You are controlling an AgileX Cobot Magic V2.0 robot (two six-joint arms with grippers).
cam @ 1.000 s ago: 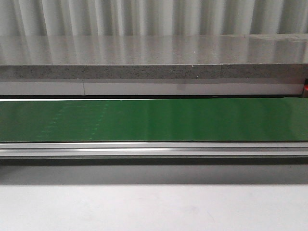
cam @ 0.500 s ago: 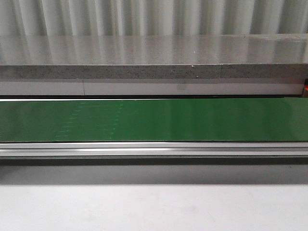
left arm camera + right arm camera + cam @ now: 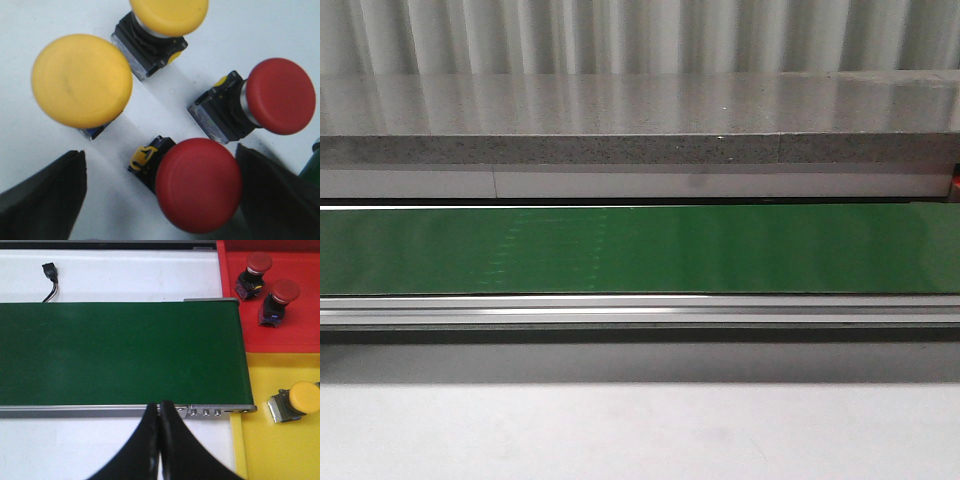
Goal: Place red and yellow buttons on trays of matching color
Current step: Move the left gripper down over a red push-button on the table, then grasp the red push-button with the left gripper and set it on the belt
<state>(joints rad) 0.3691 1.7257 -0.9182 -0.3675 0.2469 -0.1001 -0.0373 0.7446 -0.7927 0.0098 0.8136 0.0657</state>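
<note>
Black left claw (image 3: 160,200) spread around a red button (image 3: 198,183); right claw (image 3: 159,440) pressed together, empty.

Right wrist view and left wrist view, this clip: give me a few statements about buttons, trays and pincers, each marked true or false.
1. The red tray holds two red buttons. True: one and another lie on it.
2. The yellow tray holds two yellow buttons. False: only one yellow button shows there.
3. The right pincer is wide open. False: its fingers meet, shut on nothing, at the near edge of the green belt.
4. The left wrist view shows two yellow and two red buttons on a white surface. True.
5. The left pincer grips a red button. False: its fingers stand apart, open, with a red button between them, ungripped.
</note>
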